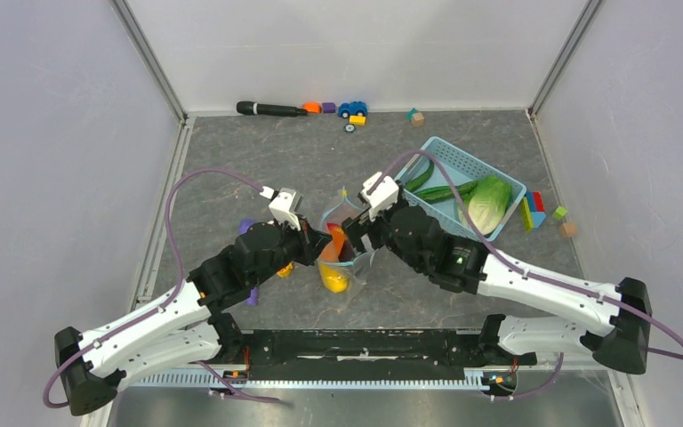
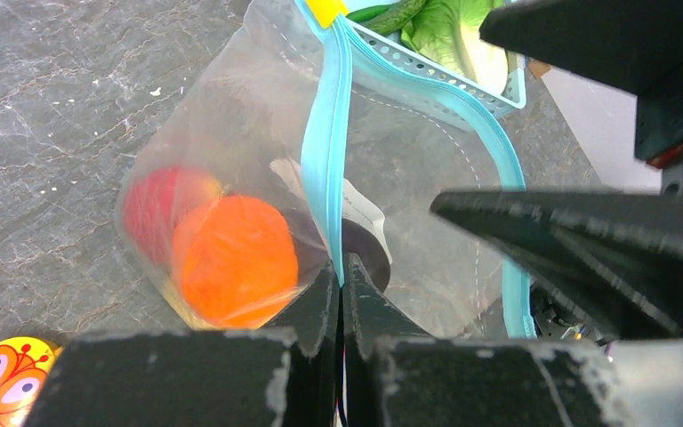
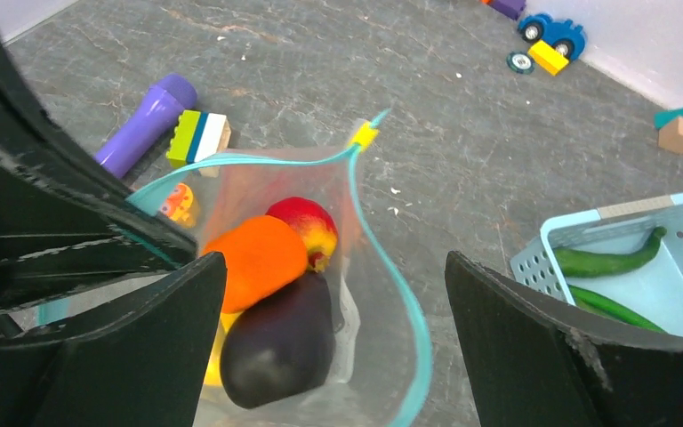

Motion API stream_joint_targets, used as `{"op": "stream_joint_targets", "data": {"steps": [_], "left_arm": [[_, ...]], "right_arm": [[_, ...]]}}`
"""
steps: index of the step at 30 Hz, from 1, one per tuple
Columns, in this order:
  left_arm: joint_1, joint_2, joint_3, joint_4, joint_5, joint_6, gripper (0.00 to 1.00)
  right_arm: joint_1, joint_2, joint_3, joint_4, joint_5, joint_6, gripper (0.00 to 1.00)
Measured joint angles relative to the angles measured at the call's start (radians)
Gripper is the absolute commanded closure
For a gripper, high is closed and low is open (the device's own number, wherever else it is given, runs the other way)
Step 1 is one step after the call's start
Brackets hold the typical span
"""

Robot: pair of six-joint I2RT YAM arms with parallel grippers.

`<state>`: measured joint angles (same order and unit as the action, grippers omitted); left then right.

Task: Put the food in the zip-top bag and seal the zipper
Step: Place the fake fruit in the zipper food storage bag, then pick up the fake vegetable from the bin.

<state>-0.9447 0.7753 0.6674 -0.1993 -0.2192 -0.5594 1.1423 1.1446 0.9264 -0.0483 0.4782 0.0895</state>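
Zip-top bag point(image 3: 369, 276) containing orange point(image 3: 258, 258), red fruit point(image 3: 307, 227), eggplant point(image 3: 280, 342): zipper point(image 2: 327, 169) pinched between left fingers point(image 2: 307, 320); right fingers point(image 3: 142, 356) wide, straddling it.

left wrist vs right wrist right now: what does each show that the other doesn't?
Left wrist only: a close-up of the left gripper shut on the zipper, and the lettuce in the basket.
Right wrist only: a look down the open mouth of the bag onto the eggplant, plus the purple stick and the toy car on the table.
Both: bag, zipper, basket, and the orange and red fruit inside the bag.
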Motion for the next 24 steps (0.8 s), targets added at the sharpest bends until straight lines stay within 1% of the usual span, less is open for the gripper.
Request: {"op": "stream_joint_targets", "data": {"steps": [5,10,15,19,24], "left_arm": [[0.000,0.001,0.000,0.000,0.000,0.000,0.98],[0.000,0.001,0.000,0.000,-0.001,0.000,0.98],[0.000,0.002,0.000,0.000,-0.007,0.000,0.98],[0.000,0.002,0.000,0.000,-0.008,0.000,0.98],[0.000,0.002,0.000,0.000,-0.008,0.000,0.98]], "right_arm": [[-0.131,-0.029,0.064,-0.191,-0.100,0.084,0.02],[-0.261,-0.043,0.066,-0.318,-0.101,0.154,0.02],[-0.424,-0.048,0.066,-0.382,-0.082,0.203,0.02],[-0.583,-0.042,0.062,-0.409,-0.058,0.240,0.02],[-0.769,0.031,0.063,-0.417,-0.016,0.267,0.02]]}}
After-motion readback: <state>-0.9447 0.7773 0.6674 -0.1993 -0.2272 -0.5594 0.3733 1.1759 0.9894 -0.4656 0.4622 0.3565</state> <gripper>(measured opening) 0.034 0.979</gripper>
